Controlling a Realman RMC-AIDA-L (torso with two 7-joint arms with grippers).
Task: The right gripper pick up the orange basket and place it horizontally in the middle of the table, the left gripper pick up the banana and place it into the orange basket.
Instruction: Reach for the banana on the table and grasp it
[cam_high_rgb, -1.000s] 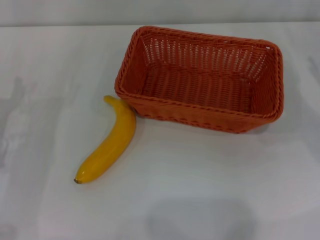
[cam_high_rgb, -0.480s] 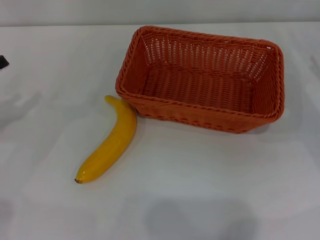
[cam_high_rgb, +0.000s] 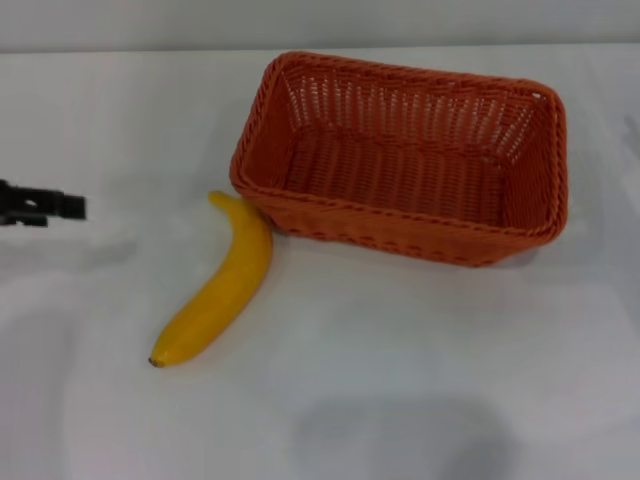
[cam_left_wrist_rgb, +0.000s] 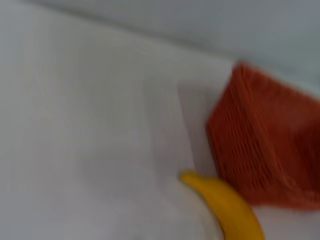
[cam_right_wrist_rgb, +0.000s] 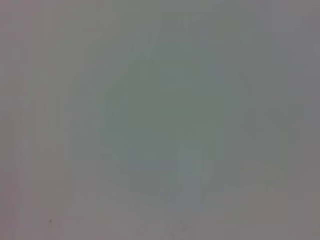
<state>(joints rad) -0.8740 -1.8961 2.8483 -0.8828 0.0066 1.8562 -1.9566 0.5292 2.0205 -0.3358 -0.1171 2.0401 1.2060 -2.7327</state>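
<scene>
- Left gripper (cam_high_rgb: 62, 206) showing only as a dark tip at the left edge of the head view, well apart from the fruit and touching nothing visible; impossible to tell whether its jaws are apart or together.
- Right gripper not appearing in any view; right wrist camera showing only a blank pale surface, so nothing to say about its jaws.
- Banana (cam_high_rgb: 217, 286) lying flat on the table (cam_high_rgb: 400, 360), curving from its stem end near the basket's near-left corner down to its dark tip closer to the robot and further left.
- Stem end of the banana sitting just beside the basket wall; touching or barely apart, hard to tell.
- Lying between the gripper tip and the basket, nearer the basket.
- Orange basket (cam_high_rgb: 400, 230) standing upright on the table, right of centre and toward the far side, long side running roughly across the head view with a slight tilt.
- Showing its open top, woven floor and slanted openwork sides, with nothing inside.
- In the left wrist view, appearing as a blurred orange wall (cam_left_wrist_rgb: 260, 150) with the yellow banana end (cam_left_wrist_rgb: 225, 205) right beside its corner, and bare white table (cam_left_wrist_rgb: 90, 130) spreading around them.
</scene>
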